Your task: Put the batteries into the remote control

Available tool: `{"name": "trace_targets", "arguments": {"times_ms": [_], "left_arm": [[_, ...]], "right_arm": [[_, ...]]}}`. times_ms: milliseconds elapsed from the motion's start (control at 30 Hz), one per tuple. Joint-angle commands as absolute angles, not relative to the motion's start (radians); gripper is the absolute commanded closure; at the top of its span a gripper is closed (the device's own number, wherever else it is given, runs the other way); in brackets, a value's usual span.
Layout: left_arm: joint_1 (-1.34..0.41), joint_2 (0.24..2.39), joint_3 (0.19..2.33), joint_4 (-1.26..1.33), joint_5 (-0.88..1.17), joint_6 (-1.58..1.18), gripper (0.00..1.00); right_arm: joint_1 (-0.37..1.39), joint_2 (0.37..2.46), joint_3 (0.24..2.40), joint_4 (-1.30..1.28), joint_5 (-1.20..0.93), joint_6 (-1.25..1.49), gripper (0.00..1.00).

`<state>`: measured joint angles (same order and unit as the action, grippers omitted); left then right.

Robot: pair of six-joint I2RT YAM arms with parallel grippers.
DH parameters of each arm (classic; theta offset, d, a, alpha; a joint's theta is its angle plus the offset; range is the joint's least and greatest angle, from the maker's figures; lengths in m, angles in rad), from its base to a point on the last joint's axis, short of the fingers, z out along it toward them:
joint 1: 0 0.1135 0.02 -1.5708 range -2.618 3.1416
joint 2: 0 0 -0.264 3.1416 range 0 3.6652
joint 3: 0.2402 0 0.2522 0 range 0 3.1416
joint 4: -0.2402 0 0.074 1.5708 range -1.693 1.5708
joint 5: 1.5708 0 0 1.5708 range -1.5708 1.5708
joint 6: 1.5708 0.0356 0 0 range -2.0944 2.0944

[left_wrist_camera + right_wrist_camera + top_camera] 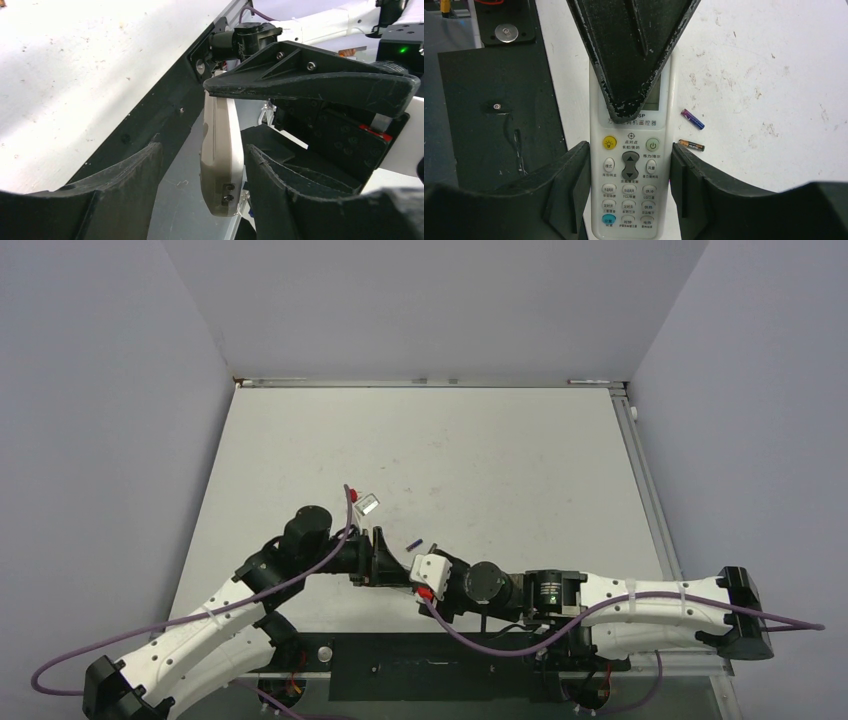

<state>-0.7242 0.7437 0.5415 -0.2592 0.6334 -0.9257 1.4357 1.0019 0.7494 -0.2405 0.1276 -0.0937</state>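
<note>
remote (631,165) white, yellow/green/teal buttons, beige back; one battery (692,119) purple-blue, other battery (691,145) gold-black; table (774,75) white, speckled.

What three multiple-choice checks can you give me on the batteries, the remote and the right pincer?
1. Where are the batteries? A in the remote's recess; B on the table beside the remote control; C in the left pincer.
2. How many batteries lie loose? A one; B two; C four.
3. The right pincer is: A open and empty; B shut on a battery; C shut on the remote control.
Key: 1 B, both lie on bare table; 2 B, a purple-blue battery and a brownish-gold battery; 3 C, its fingers press the remote control's long sides.
</note>
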Motion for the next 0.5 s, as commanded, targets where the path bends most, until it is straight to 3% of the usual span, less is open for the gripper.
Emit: {"name": "trace_targets", "arguments": {"times_ms": [0, 167, 333, 433, 467], "left_arm": [[-0.718, 0.735, 0.54, -0.147, 0.685, -0.967, 0.44], [-0.718, 0.744, 0.529, -0.115, 0.7, -0.986, 0.57], [-0.717, 0.746, 0.519, -0.09, 0.716, -1.0, 0.78], [-0.716, 0.744, 0.519, -0.091, 0.717, -1.001, 1.0], [-0.715, 0.743, 0.518, -0.091, 0.717, -1.003, 1.0]], "right_arm": [[1.449, 0.961, 0.744, -0.179, 0.155, -0.101, 0.91], [1.452, 0.965, 0.742, -0.187, 0.151, -0.101, 0.91], [1.452, 0.973, 0.747, -0.188, 0.16, -0.097, 0.89], [1.453, 0.98, 0.757, -0.2, 0.165, -0.094, 0.85], [1.452, 0.982, 0.76, -0.204, 0.166, -0.092, 0.83]]}}
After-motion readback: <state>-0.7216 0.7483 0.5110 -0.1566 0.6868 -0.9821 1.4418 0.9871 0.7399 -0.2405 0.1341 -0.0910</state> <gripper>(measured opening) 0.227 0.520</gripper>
